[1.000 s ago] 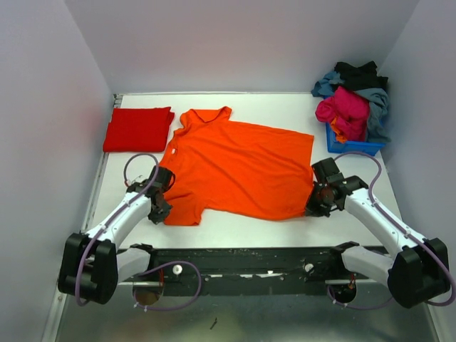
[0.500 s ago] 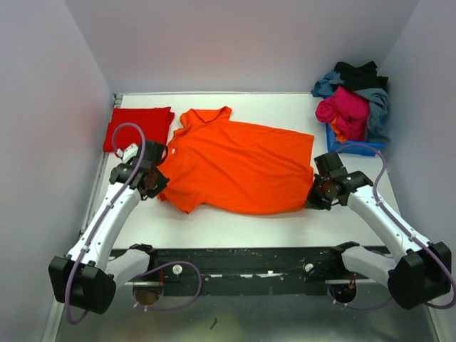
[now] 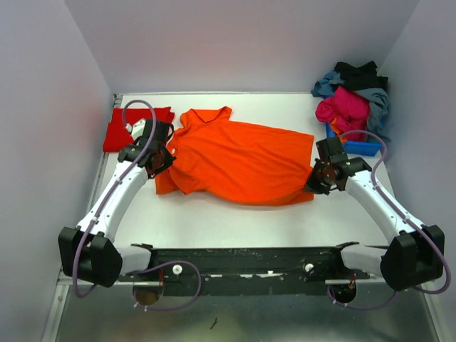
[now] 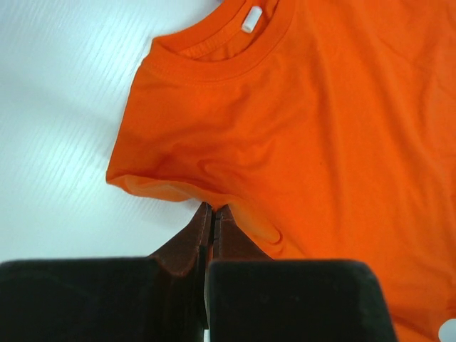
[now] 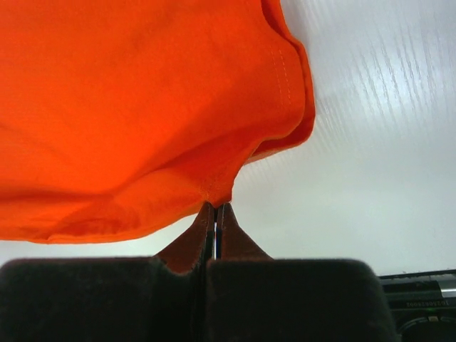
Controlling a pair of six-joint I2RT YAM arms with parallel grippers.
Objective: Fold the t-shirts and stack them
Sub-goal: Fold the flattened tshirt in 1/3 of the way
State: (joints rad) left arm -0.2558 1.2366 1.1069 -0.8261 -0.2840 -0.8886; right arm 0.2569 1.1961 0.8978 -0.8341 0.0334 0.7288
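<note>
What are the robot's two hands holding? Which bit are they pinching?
Both pinch the orange t-shirt: the left gripper holds its near edge by the sleeve, the right gripper holds its near edge by the bottom hem corner.

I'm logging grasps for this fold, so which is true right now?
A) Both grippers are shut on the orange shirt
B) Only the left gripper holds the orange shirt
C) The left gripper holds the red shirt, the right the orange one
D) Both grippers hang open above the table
A: in each wrist view the jaws are shut on orange cloth, the left gripper by a sleeve of the orange shirt, the right gripper near a hem corner.
</note>
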